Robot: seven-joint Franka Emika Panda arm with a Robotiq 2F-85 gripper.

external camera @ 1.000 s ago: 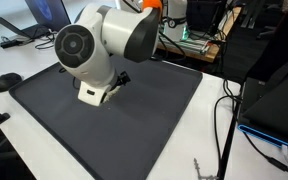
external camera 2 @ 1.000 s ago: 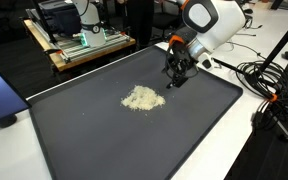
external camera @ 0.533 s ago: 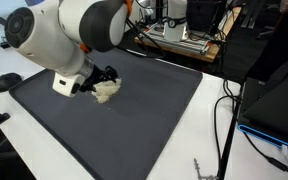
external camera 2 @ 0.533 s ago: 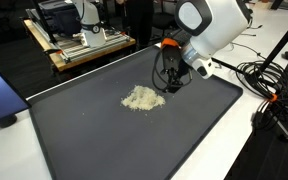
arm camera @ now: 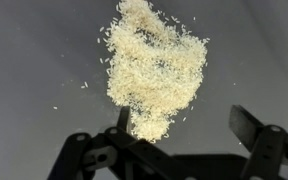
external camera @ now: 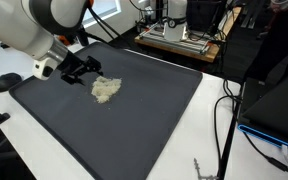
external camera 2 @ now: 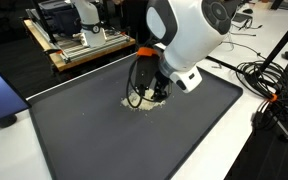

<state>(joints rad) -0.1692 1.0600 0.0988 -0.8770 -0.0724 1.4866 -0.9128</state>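
One loose heap of pale grains (arm camera: pixel 154 70) lies near the middle of the dark mat (external camera: pixel 154 115). The gripper (arm camera: pixel 184 128) hangs just beside it, jaws spread wide, holding nothing. Risk: a fingertip brushing the heap would scatter grains across the mat.

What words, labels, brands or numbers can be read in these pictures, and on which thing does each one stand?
None can be read.
The arm, claw, rice and mat show no text.
Any marks on the gear behind are too small and blurred to read.
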